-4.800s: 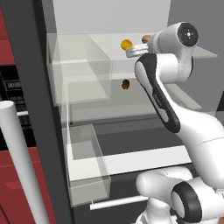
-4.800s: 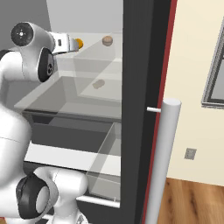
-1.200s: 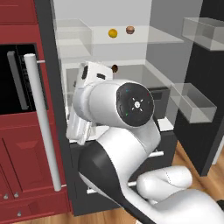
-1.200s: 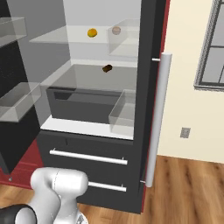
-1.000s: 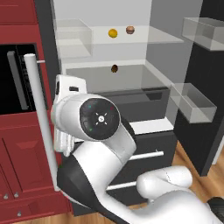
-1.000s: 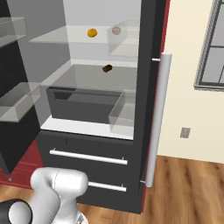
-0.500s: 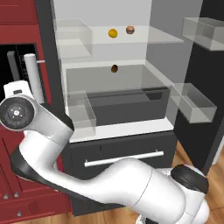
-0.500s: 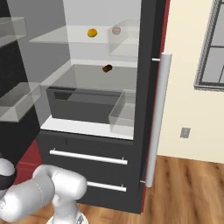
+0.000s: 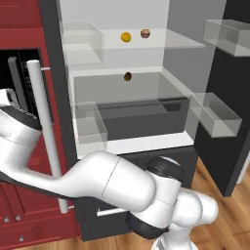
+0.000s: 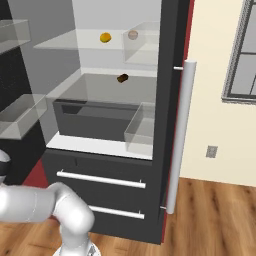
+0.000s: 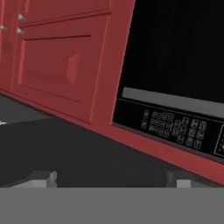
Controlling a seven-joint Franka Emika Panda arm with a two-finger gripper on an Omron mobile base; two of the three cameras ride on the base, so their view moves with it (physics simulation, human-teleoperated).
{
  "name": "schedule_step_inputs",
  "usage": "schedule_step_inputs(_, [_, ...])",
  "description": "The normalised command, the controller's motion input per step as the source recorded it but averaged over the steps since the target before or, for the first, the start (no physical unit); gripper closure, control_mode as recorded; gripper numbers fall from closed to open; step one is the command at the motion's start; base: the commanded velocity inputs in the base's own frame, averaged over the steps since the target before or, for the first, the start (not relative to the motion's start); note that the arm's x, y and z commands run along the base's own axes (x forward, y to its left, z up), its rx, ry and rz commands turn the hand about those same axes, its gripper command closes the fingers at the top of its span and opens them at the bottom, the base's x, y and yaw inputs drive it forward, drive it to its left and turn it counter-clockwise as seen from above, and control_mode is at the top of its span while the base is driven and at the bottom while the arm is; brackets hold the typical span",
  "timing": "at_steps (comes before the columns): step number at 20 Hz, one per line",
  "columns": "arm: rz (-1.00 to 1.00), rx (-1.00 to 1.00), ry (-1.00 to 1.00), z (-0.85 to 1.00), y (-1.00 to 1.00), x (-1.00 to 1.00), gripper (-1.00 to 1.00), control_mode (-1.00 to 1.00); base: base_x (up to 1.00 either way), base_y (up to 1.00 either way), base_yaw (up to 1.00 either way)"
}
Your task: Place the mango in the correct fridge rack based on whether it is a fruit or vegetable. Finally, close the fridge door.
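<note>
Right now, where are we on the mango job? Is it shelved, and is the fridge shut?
Done: the mango lies on the upper fridge rack, beside a reddish-brown round item. In hand: nothing; the arm has swung left, and the hand view looks at red cabinets and a black appliance panel. Left: the fridge door stands open and needs closing.

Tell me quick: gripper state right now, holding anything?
Gripper: open and empty, fingertips wide apart in the hand view. The mango sits on the fridge rack.
</note>
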Motion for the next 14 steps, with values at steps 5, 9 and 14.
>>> schedule_step_inputs(5, [-0.34,-0.06,0.0,-0.28,-0.06,0.4,-1.0,-1.0,0.0,0.0,0.0])
schedule_step_inputs(9, [-0.23,0.0,0.0,-0.03,-0.61,0.08,-1.0,-1.0,0.0,0.0,0.0])
schedule_step_inputs(14, [-0.14,0.01,-0.03,0.0,-0.95,0.0,-1.0,-1.0,0.0,0.0,0.0])
